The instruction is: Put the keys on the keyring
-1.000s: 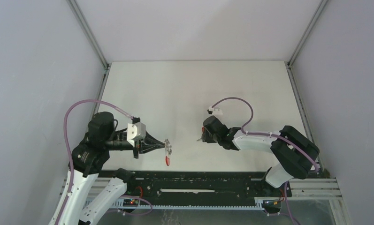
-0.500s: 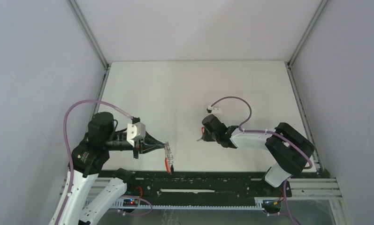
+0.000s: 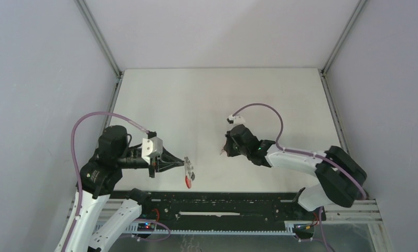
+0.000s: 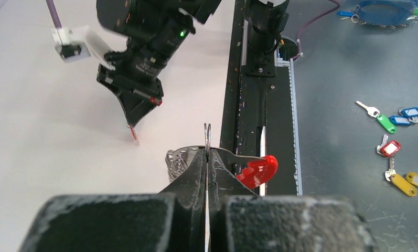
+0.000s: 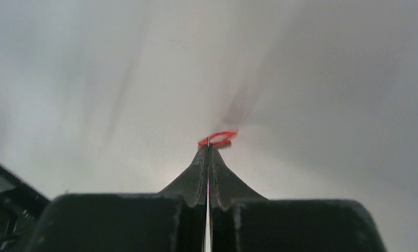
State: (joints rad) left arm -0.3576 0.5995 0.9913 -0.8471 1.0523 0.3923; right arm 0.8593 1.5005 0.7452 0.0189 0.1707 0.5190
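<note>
Keyring (image 4: 256, 170), a loop part red plastic arc and part silver-grey metal with a row of small wire loops, is held off the white surface (image 3: 196, 105), just inside its near edge and left of the middle. The left gripper (image 4: 207, 152) is pressed together on the metal part; the red arc is seen to one side of the fingers and the wire loops to the other.

The right gripper (image 5: 209, 148) is closed, with a small red oblong plastic tag (image 5: 217, 138) pinched at its tips. The key itself cannot be made out, as that wrist view is blurred. This gripper is pointed down near the middle of the surface, apart from the keyring.

Loose keys with coloured tags (image 4: 386, 123) are seen on grey metal beyond the black rail (image 4: 248, 105).
</note>
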